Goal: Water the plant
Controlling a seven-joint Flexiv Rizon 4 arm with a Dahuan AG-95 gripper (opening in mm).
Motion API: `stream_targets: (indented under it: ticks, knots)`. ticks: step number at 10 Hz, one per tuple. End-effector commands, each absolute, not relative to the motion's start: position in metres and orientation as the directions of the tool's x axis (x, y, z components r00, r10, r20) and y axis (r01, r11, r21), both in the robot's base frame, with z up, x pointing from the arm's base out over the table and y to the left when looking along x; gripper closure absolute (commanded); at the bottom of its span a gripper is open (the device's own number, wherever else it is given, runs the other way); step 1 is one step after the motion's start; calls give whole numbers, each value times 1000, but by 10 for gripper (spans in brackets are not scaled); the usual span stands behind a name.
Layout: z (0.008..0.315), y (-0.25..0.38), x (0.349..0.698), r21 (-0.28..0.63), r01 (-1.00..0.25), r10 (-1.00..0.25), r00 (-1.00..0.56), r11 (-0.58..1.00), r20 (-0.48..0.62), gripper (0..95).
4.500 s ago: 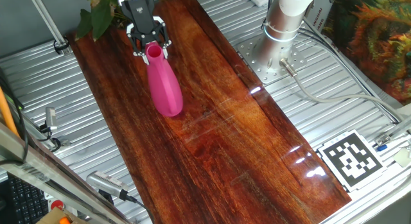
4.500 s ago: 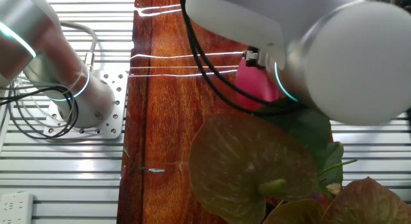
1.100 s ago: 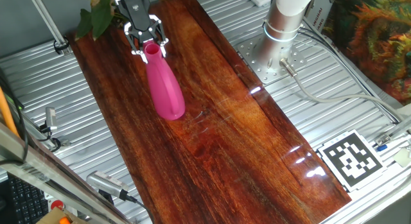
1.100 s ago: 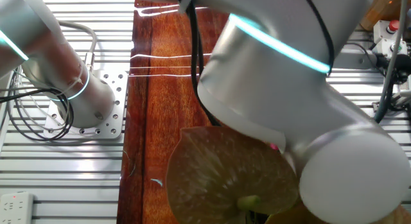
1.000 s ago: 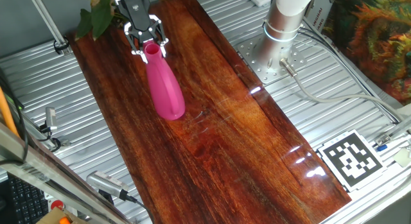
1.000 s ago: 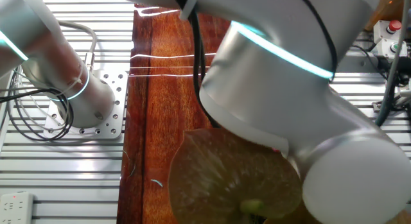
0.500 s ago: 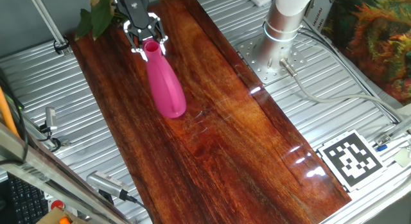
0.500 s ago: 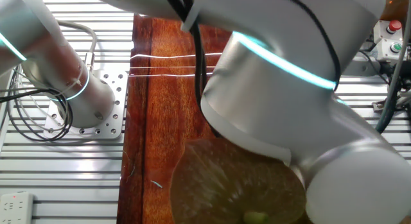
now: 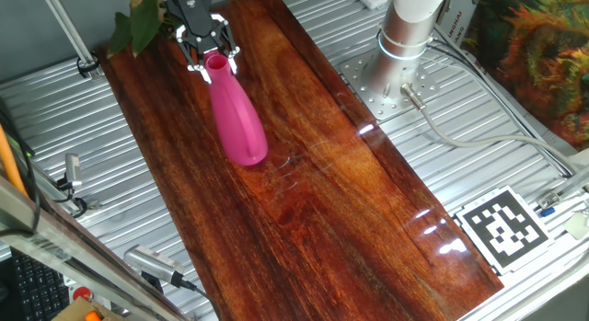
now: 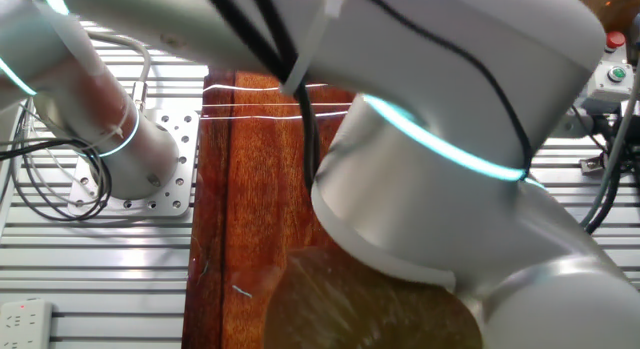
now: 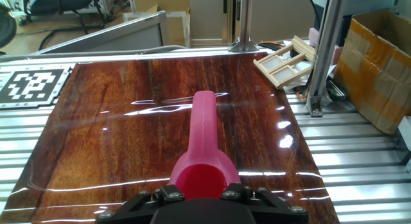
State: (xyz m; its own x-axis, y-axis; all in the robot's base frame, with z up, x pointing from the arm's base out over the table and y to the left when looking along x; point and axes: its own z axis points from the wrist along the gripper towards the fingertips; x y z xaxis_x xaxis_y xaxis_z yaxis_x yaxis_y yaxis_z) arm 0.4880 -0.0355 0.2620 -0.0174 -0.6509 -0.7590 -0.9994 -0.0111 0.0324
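One fixed view shows the long dark wooden board (image 9: 304,174) lying on the ribbed metal table (image 9: 479,165), with the arm's base (image 9: 409,31) standing beside the board's far half. On that far half the pink vase (image 9: 235,114) leans tilted, its open mouth uppermost. The gripper (image 9: 207,54) is closed around the vase's mouth. Just beyond the board's far corner, the plant (image 9: 138,17) shows a few dark-green leaves, close behind the gripper.
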Motion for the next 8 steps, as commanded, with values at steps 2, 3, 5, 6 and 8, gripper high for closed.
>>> stream_targets:
  ticks: [2, 3, 5, 6, 8]
  knots:
    - [268, -41, 487, 34, -999, -643, -12, -21, -766, 950]
    - [268, -42, 486, 35, -999, -638, -15, -19, -770, 950]
    - [269, -44, 486, 28, -999, -632, -4, -28, -775, 950]
    - [270, -45, 485, 26, -999, -625, 0, -32, -781, 950]
    - [270, -46, 485, 20, -999, -617, 6, -37, -787, 950]
